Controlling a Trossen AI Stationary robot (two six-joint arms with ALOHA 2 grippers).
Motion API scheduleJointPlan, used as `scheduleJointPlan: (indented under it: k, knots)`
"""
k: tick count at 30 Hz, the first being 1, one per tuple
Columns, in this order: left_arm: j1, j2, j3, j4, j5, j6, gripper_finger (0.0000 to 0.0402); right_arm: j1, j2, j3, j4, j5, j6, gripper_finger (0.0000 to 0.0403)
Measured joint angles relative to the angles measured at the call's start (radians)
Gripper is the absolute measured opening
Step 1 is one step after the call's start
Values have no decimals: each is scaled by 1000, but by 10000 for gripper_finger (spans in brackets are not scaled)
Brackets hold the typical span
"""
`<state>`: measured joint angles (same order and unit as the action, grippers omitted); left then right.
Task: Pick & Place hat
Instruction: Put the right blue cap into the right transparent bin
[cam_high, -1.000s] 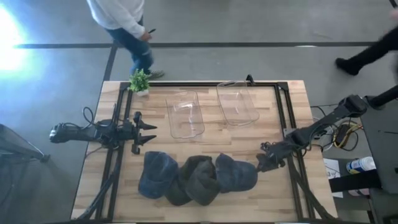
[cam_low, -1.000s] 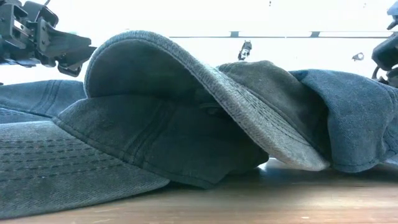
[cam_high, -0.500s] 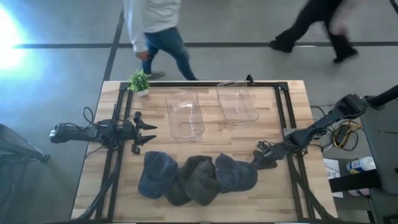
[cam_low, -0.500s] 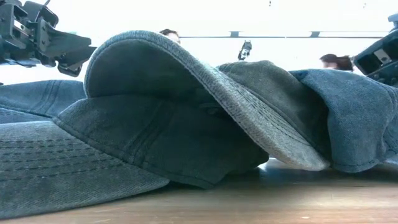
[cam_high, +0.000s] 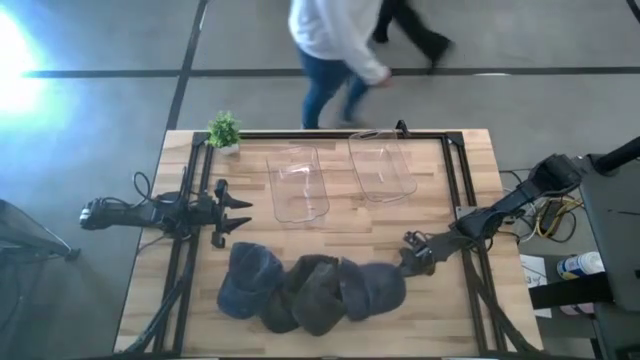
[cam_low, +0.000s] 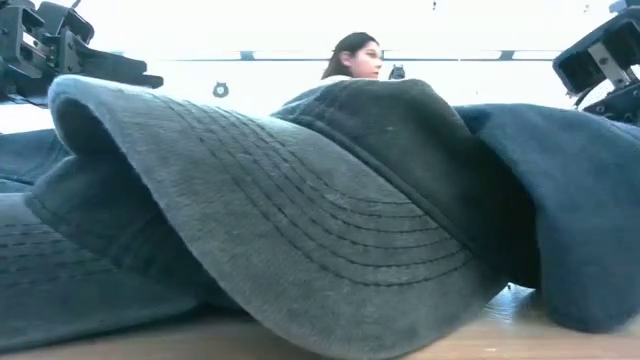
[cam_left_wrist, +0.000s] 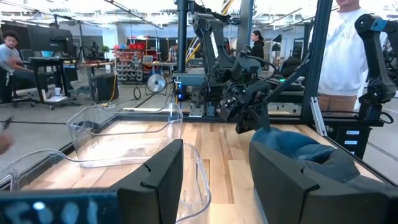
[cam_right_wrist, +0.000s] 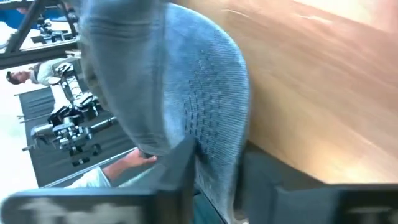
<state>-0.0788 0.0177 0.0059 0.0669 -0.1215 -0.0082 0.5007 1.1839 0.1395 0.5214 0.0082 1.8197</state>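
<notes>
Four hats lie in a row near the table's front edge, each leaning on its neighbour: a blue one at the left (cam_high: 245, 282), two dark grey ones in the middle (cam_high: 312, 292) (cam_low: 300, 230), and a blue one at the right (cam_high: 375, 288) (cam_low: 570, 220). My right gripper (cam_high: 413, 257) stands at the right hat's right end, shut on it. My left gripper (cam_high: 238, 213) (cam_left_wrist: 221, 186) waits open over the table's left part, above and behind the left hat. My right gripper pinches the right blue hat's brim (cam_right_wrist: 214, 149), with its rows of stitching, between the two fingers (cam_right_wrist: 180, 171). It comes from the table's right side, slanting down. The hat's crown (cam_high: 368, 292) rests on the table against a grey hat.
Two clear plastic bins (cam_high: 300, 185) (cam_high: 382, 168) stand at the table's far middle, and a small green plant (cam_high: 224, 130) at the far left corner. A person (cam_high: 335, 40) walks past beyond the far edge. Bare wood lies between the bins and the hats.
My right gripper has gone a little toward the table's left edge and shut on the right hat's brim. The row of hats has slid left and bunched up. One grey hat has tipped over toward the near edge.
</notes>
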Motion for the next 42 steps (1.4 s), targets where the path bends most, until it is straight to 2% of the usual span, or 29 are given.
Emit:
scheduleJointPlan:
  k: [3,4,10,13,17,22,27,29,32,37,42]
  knots:
    - [0,0,0,0,0,0,177,-2,11,21,14,34,-18,28]
    - [0,0,0,0,0,0,177,-3,10,28,16,51,-22,21]
    - [0,0,0,0,0,0,177,-3,-86,71,-13,164,-98,14]
    - [0,0,0,0,0,0,177,-3,-176,118,-57,277,-197,13]
    - [0,0,0,0,0,0,177,-3,-307,211,-221,531,-356,13]
    - [0,0,0,0,0,0,177,-5,-419,363,-571,889,-511,12]
    - [0,0,0,0,0,0,177,-11,-449,495,-887,1247,-475,12]
    - [0,0,0,0,0,0,177,-38,-450,526,-959,1334,-422,12]
    - [0,0,0,0,0,0,177,-135,-432,539,-1004,1314,-338,12]
    - [0,0,0,0,0,0,177,-356,-356,492,-1022,1051,-218,12]
    - [0,0,0,0,0,0,177,-487,-262,429,-995,873,-56,12]
